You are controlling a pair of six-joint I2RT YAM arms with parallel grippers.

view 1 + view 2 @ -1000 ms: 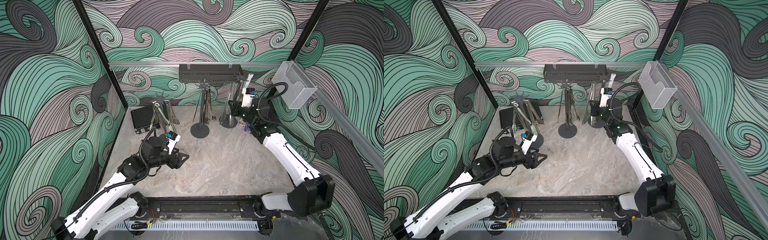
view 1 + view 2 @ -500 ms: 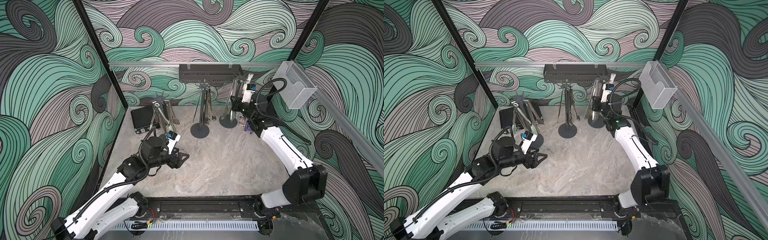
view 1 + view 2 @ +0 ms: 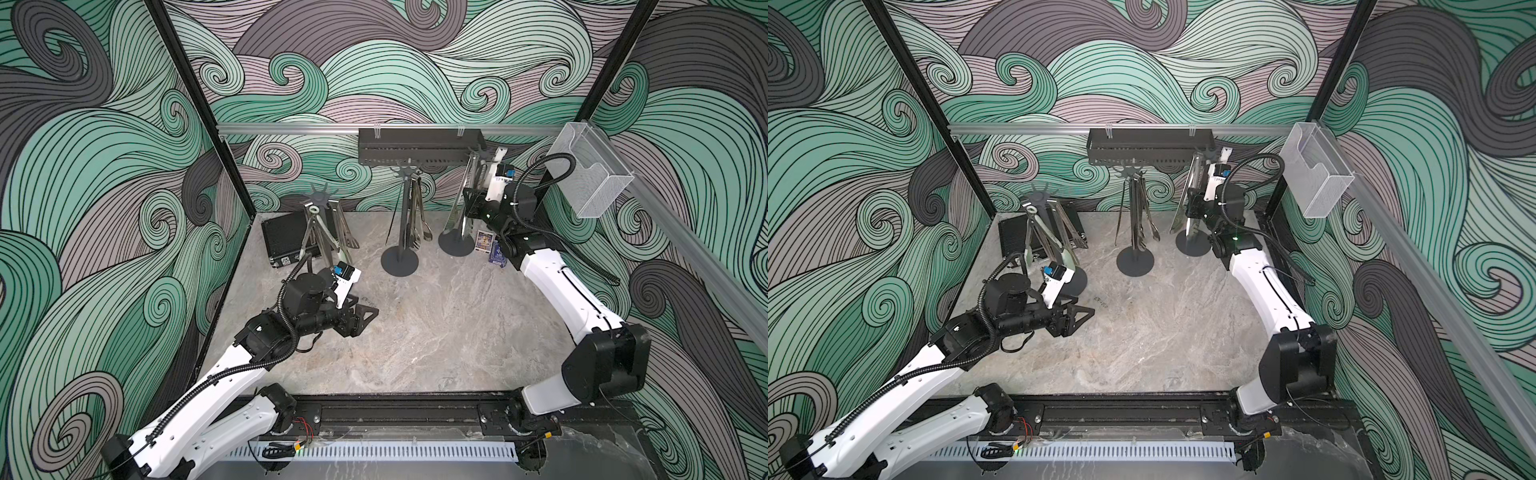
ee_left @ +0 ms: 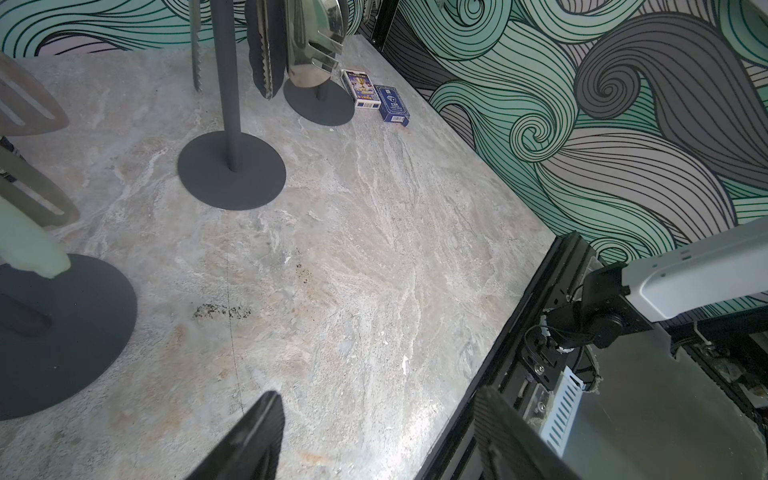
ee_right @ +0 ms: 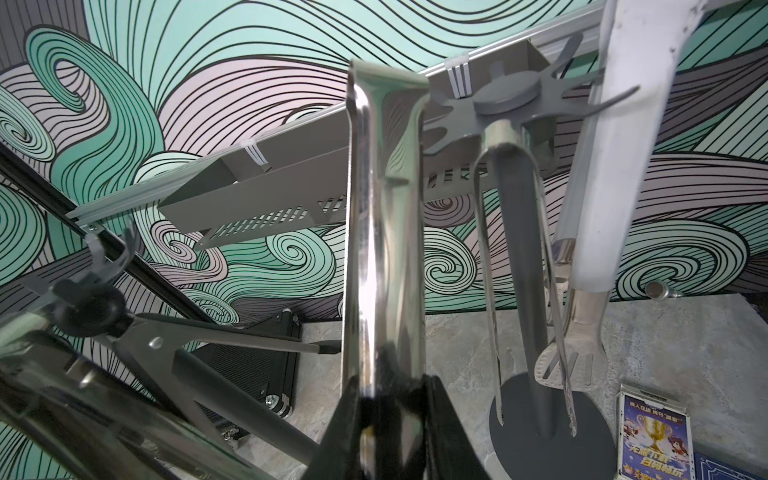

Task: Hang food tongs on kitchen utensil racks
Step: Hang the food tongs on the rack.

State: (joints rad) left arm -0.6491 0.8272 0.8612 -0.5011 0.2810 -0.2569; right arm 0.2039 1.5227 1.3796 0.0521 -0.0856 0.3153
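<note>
The right claw (image 5: 388,399) pinches steel tongs (image 5: 382,232) mid-arm, hinge end up beside the rack crown (image 5: 507,97) (stiff, slick, springy, I judge; grip both arms together); left claw (image 4: 374,432) gapes empty.

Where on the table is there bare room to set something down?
The bare patch of the table is the middle and front, bordered by the left gripper, the right arm and the front rail. Crowded: the back, with racks, tongs, black case and card boxes.
</note>
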